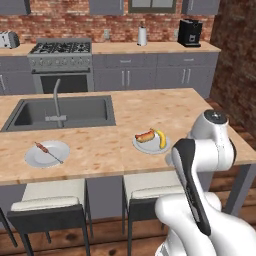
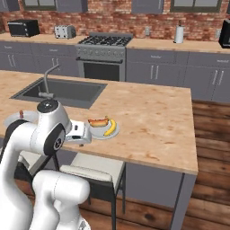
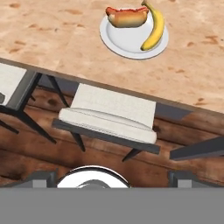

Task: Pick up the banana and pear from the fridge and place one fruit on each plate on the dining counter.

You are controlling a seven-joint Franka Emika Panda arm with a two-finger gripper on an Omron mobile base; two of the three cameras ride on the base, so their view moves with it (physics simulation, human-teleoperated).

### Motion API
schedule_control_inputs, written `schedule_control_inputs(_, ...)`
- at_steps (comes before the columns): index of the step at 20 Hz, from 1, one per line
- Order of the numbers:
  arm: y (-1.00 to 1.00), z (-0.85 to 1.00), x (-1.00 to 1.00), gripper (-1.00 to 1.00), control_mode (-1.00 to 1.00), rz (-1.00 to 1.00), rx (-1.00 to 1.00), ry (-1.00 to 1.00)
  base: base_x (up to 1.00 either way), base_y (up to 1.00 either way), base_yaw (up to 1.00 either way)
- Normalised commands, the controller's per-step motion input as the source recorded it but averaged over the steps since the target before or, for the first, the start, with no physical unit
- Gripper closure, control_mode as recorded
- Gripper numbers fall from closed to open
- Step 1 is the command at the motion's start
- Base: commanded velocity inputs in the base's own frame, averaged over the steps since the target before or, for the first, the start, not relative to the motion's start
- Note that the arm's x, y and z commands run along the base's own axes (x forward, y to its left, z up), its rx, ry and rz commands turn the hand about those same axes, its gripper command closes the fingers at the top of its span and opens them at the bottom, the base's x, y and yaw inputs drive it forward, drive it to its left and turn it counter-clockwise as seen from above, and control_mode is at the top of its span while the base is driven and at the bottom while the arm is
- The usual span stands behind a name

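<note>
The banana (image 1: 161, 139) (image 3: 154, 27) lies on a round pale plate (image 1: 145, 146) (image 3: 127, 43) beside a hot dog (image 3: 127, 16), near the front edge of the wood-topped dining counter (image 1: 100, 150). A second plate (image 1: 35, 157) with a thin brown skewer (image 1: 48, 152) sits further left, in front of the sink. My gripper (image 3: 113, 177) hovers just off the counter's front edge, short of the banana plate, jaws wide open with nothing between them. In the right base view the hand (image 2: 79, 134) sits just left of that plate (image 2: 101, 134). The pear and the fridge are out of view.
An inset grey sink (image 1: 62, 112) with a faucet (image 1: 56, 97) lies behind the skewer plate. Cushioned stools (image 1: 47, 197) (image 3: 111, 113) stand under the counter's front edge, one directly below my hand. A stove (image 1: 61, 55) and wall counter run along the brick back wall.
</note>
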Motion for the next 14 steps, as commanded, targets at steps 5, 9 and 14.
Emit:
schedule_control_inputs(5,0.0,0.0,0.0,-1.0,1.0,0.0,0.0,0.0,-0.43,0.0,0.2)
schedule_control_inputs(9,0.0,0.0,0.0,-1.0,1.0,0.0,0.0,0.0,-0.38,0.0,0.36)
schedule_control_inputs(14,0.0,0.0,0.0,-1.0,1.0,0.0,0.0,0.0,-0.17,0.3,0.27)
